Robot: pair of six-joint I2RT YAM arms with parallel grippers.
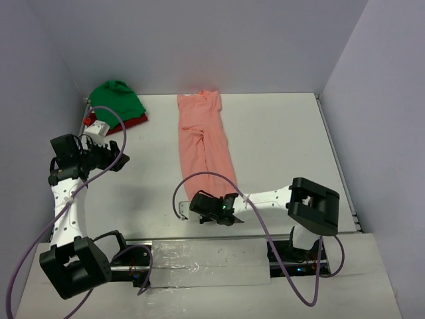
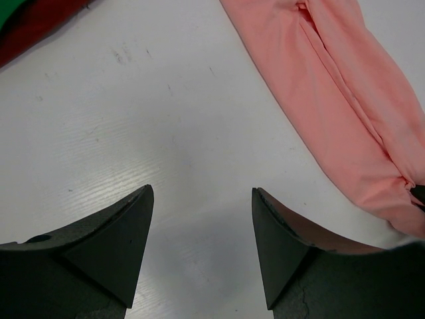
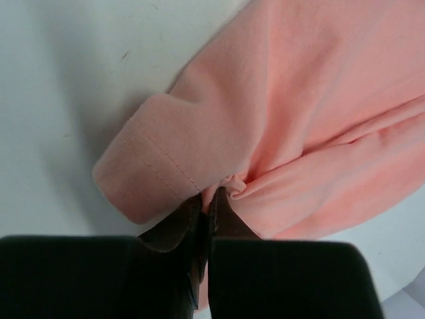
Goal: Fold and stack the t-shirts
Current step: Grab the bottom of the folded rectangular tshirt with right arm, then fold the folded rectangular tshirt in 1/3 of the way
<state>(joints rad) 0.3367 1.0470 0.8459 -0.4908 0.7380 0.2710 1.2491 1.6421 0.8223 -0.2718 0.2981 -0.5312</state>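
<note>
- Your right gripper [image 3: 207, 203] is pinched shut on the pink shirt [image 3: 299, 100]. It holds a small gather of cloth at the fingertips, and the stitched hem fold sits just left of the jaws.
- The bite looks thin to me. The cloth is light, limp and has no stiffness, so expect it to sag, drag on the table [image 1: 285, 146] and possibly slide out of the pinch.
- Ahead of that gripper, the shirt runs straight away as a long narrow strip, creased lengthwise, towards the far edge.
- Your left gripper [image 2: 202, 199] is spread wide and holds nothing, with bare table under it. The pink strip lies off to its right, clear of the fingers.
- Best hold for the left, I'd say, is the near hem beside the right's pinch. Take both layers so the edge lifts level.
- Far ahead of the left gripper, the green shirt [image 1: 116, 100] is bunched on top of the dark red shirt [image 1: 136, 121], and nothing is touching either.
</note>
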